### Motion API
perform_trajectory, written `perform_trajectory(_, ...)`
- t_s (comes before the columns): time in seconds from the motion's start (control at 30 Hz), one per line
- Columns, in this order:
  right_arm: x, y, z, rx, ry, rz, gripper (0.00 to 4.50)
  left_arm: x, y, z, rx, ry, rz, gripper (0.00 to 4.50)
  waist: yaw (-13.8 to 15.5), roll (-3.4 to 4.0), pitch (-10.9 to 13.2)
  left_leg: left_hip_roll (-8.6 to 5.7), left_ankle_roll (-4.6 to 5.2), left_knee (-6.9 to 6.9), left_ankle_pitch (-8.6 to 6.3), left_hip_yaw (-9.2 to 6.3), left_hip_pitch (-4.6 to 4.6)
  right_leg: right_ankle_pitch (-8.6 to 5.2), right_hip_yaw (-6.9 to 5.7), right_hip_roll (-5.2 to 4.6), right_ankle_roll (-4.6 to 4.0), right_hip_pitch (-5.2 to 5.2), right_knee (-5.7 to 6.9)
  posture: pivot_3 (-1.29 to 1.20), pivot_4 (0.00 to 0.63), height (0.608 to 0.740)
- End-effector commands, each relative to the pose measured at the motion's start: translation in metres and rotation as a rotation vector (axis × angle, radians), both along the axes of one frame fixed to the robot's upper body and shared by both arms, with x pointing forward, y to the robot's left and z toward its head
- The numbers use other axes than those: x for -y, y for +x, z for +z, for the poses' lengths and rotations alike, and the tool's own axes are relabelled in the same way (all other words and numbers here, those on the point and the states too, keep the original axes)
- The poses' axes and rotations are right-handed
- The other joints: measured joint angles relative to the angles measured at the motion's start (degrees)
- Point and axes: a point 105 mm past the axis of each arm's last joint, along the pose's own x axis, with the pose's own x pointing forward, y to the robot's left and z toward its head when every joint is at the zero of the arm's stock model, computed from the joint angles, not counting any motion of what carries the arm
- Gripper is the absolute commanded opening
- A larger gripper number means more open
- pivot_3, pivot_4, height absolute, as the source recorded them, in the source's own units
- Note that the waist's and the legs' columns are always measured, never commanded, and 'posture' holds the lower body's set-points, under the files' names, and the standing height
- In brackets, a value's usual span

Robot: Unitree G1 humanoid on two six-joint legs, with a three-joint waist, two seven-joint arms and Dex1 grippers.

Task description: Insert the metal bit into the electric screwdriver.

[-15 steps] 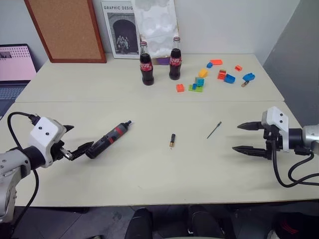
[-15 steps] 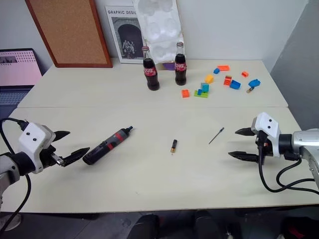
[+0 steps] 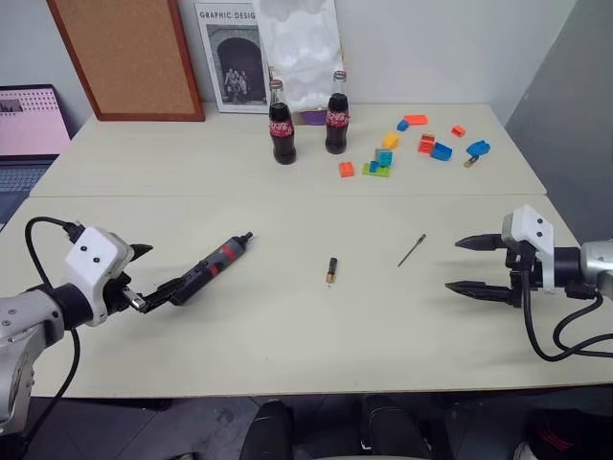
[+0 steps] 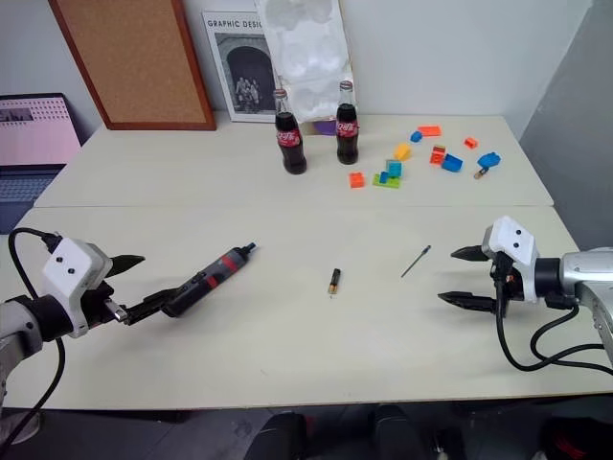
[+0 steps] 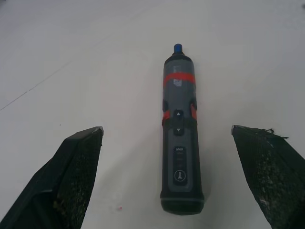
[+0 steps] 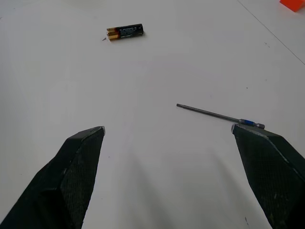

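Observation:
The electric screwdriver (image 3: 213, 266), black with a red band, lies on the table's left side, its nose pointing toward the back right. My left gripper (image 3: 153, 273) is open, and its fingers hover well above the table, just short of the screwdriver's (image 5: 178, 143) butt end. The metal bit (image 3: 412, 249), a thin dark rod, lies right of centre. My right gripper (image 3: 456, 264) hovers open just to the right of the bit (image 6: 217, 114), with nothing between its fingers.
A small battery (image 3: 330, 270) lies between the screwdriver and the bit. Two cola bottles (image 3: 282, 134) stand at the back centre, with coloured toy bricks (image 3: 383, 163) to their right. A laptop (image 3: 29, 125) sits at the far left.
My left gripper has slid forward, and its fingers are still high above the table, behind the screwdriver's butt end. The right gripper, the bit and the screwdriver have not moved.

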Motion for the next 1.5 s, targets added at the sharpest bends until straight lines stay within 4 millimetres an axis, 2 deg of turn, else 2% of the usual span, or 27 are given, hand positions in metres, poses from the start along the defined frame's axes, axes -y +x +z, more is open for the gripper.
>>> perform_trajectory(0.03, -0.002, 0.001, 0.014, 0.05, -0.001, 0.021, 4.48, 0.005, 0.002, 0.013, 0.048, 0.008, -0.016, 4.5, 0.0, 0.0, 0.0, 0.0, 0.0, 0.0, 0.0, 0.0, 0.0, 0.0, 0.0, 0.0, 0.0, 0.0, 0.0, 0.0, 0.15, 0.74)
perform_trajectory(0.47, 0.001, 0.001, 0.017, 0.045, -0.005, 0.022, 4.48, 0.0, 0.0, 0.029, 0.116, -0.032, 0.011, 4.5, 0.0, 0.0, 0.0, 0.0, 0.0, 0.0, 0.0, 0.01, 0.0, 0.0, 0.0, 0.0, 0.0, 0.0, 0.0, 0.0, 0.15, 0.74)
perform_trajectory(0.67, 0.0, 0.002, 0.015, 0.045, -0.003, 0.024, 4.48, 0.0, -0.004, 0.025, 0.088, -0.015, 0.009, 4.5, 0.0, 0.0, 0.0, -0.01, 0.0, 0.01, 0.0, 0.01, 0.01, 0.01, 0.01, 0.0, 0.0, 0.0, 0.01, 0.0, 0.15, 0.74)
perform_trajectory(0.9, -0.01, 0.002, 0.02, 0.066, 0.008, 0.054, 4.48, 0.013, -0.008, 0.023, 0.059, 0.002, -0.07, 4.5, 0.0, 0.0, 0.0, 0.0, 0.0, 0.0, 0.0, 0.02, 0.01, 0.0, 0.02, 0.0, -0.01, 0.0, 0.01, 0.0, 0.15, 0.74)
perform_trajectory(1.0, -0.029, -0.001, 0.027, 0.084, 0.043, 0.107, 4.48, 0.027, -0.011, 0.023, 0.044, -0.014, -0.129, 4.5, 0.0, 0.0, 0.0, 0.0, 0.0, 0.01, 0.0, 0.03, 0.01, 0.0, 0.03, 0.0, -0.02, 0.0, 0.01, 0.0, 0.15, 0.74)
perform_trajectory(1.2, -0.096, -0.011, 0.025, 0.108, 0.163, 0.232, 4.48, 0.056, -0.011, 0.021, 0.04, -0.014, -0.227, 4.5, 0.0, 0.0, 0.0, 0.04, 0.0, -0.01, 0.0, 0.0, 0.03, 0.01, 0.02, 0.06, 0.01, -0.01, 0.03, 0.0, 0.15, 0.74)
perform_trajectory(1.27, -0.114, -0.009, 0.018, 0.121, 0.182, 0.235, 4.48, 0.062, -0.011, 0.019, 0.036, -0.009, -0.252, 4.5, 0.0, 0.0, 0.0, 0.04, 0.0, -0.01, 0.0, -0.02, 0.03, 0.01, 0.02, 0.06, 0.01, -0.01, 0.05, 0.0, 0.15, 0.74)
perform_trajectory(1.33, -0.132, 0.002, 0.005, 0.131, 0.164, 0.175, 4.48, 0.069, -0.011, 0.016, 0.028, -0.004, -0.282, 4.5, 0.0, -0.01, 0.0, 0.02, 0.0, 0.0, 0.0, -0.02, 0.01, 0.02, 0.02, 0.06, 0.02, -0.01, 0.04, 0.0, 0.15, 0.74)
perform_trajectory(1.4, -0.142, 0.01, -0.005, 0.112, 0.155, 0.108, 4.48, 0.072, -0.011, 0.015, 0.024, -0.003, -0.296, 4.5, 0.0, -0.01, 0.0, 0.02, 0.0, 0.01, 0.0, -0.01, 0.02, 0.02, 0.05, 0.06, 0.01, -0.01, 0.04, 0.0, 0.15, 0.74)
perform_trajectory(1.5, -0.16, 0.01, -0.017, 0.021, 0.194, 0.062, 4.48, 0.076, -0.011, 0.013, 0.021, 0.002, -0.317, 4.5, 0.0, -0.01, 0.0, 0.03, 0.0, 0.0, 0.0, -0.02, 0.0, 0.03, 0.03, 0.06, 0.01, -0.03, 0.05, 0.0, 0.15, 0.74)
